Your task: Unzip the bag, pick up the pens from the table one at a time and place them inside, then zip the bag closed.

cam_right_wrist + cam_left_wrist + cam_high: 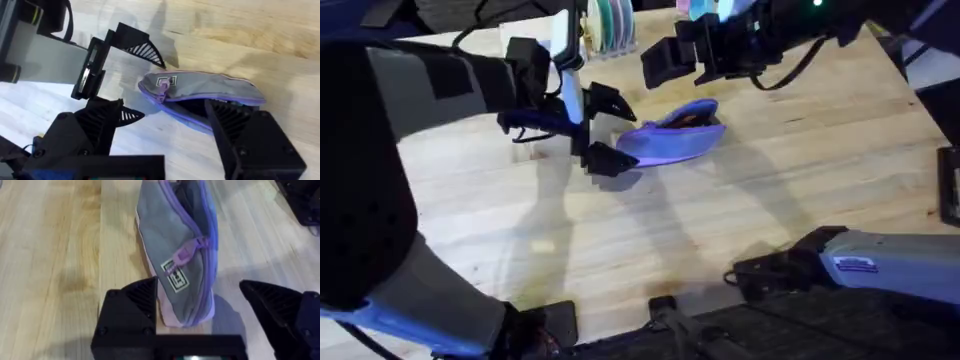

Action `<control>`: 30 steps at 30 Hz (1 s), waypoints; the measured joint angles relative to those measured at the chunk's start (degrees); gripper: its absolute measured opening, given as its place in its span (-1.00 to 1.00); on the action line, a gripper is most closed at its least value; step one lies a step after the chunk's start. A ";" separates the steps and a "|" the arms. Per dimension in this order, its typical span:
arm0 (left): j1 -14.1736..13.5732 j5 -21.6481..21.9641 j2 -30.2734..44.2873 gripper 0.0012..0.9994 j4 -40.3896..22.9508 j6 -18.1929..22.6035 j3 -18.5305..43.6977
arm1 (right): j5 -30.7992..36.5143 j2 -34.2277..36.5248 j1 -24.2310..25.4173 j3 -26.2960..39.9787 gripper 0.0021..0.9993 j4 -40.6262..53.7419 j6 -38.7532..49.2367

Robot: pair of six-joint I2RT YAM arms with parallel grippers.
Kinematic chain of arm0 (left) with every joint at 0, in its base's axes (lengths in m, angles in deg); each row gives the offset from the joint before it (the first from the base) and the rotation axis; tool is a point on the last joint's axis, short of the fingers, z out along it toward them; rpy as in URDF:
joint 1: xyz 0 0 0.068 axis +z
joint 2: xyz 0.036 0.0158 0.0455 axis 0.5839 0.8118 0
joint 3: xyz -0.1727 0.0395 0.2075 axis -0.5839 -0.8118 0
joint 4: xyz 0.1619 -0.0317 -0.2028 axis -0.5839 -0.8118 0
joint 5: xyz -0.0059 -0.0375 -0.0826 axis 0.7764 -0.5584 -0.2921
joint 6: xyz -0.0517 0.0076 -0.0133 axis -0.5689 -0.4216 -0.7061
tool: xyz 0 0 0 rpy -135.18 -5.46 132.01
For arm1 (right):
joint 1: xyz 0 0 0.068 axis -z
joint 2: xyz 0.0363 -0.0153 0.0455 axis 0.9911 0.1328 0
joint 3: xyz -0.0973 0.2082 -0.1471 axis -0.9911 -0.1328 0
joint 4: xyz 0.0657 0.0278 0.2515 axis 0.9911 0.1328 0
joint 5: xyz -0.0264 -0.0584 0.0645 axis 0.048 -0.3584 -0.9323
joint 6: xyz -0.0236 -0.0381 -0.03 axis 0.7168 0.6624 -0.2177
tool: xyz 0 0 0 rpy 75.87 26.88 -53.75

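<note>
Lavender pencil pouch (672, 140) lying on its side on the light-wood butcher-block table (790, 190), near the middle of the far half in the overhead view, zipper partly undone and mouth gaping. Something orange (688, 118) visible inside the opening from above, too blurred to name for certain. From the left wrist camera, pouch (182, 255) shown end-on with purple zipper pull (186, 252) lying against the grey fabric just above a small square label (175, 276).

Left gripper (603, 130) at the pouch's near end, black fingers spread wide, one on either side of that end and neither clearly touching the fabric; same in the left wrist view (210, 310), pouch end sitting in the gap between the two fingers.

Right gripper (165, 125) hovering over the pouch (200, 90) from the far side, fingers likewise spread apart and holding nothing. From the right wrist camera, left gripper (135, 80) seen beyond, straddling the labelled end of the pouch, zipper pull (162, 87) hanging at that end
</note>
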 joint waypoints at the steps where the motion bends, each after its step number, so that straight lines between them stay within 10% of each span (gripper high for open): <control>1: 0.42 -0.01 -0.01 0.99 -0.49 -0.01 0.00 | 0.00 0.00 0.00 0.00 1.00 0.00 -0.34; 15: 17.21 -0.07 -9.90 0.99 -7.68 0.00 0.00 | -0.48 2.42 -0.78 0.00 1.00 -0.84 -1.19; 30: 20.32 -0.20 -13.51 0.99 -8.34 0.02 0.00 | 0.12 11.39 -6.64 0.00 1.00 -4.67 -0.20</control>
